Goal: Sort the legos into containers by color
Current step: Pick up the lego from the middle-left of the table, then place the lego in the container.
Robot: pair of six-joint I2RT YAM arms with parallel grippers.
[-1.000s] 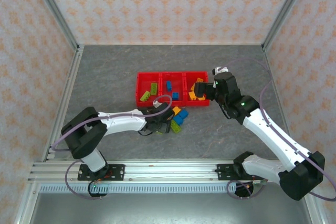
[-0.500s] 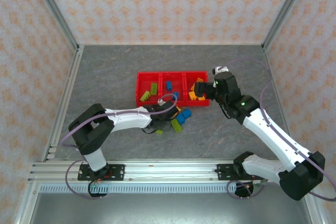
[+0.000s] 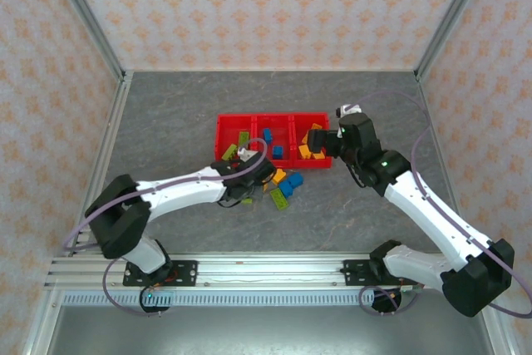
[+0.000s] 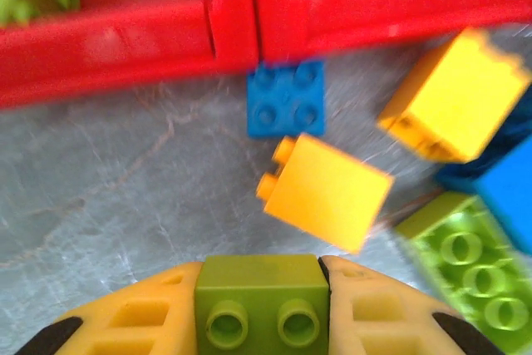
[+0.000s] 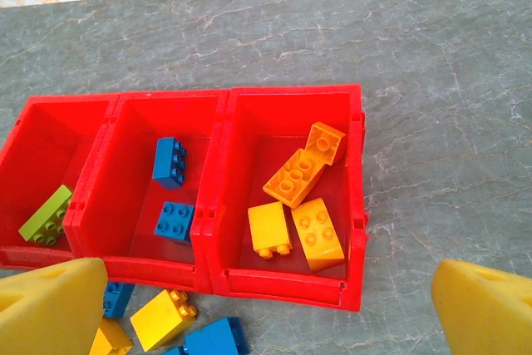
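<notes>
Left arm (image 3: 183, 189) has swung in toward the tray since a second ago, and the left gripper (image 3: 249, 169) has gone from open to clamped. It holds one lime green brick (image 4: 262, 298), studs facing the wrist camera, pinched between both yellow fingers (image 4: 125, 318). Probably just off the table (image 4: 108, 180), but it's hard to tell through the blur.

Loose ahead of it: yellow bricks (image 4: 328, 191), a blue brick (image 4: 285, 108) just beside the red tray (image 4: 125, 47) front wall, a long green brick (image 4: 465, 276).

Tray contents:
- Left bin: two green bricks (image 5: 46, 214).
- Middle: two blue pieces (image 5: 169, 161).
- Right: four orange-yellow pieces (image 5: 295, 176).

Right gripper (image 5: 268, 309) hangs over the right bin's near wall, jaws wide apart, nothing in them.
</notes>
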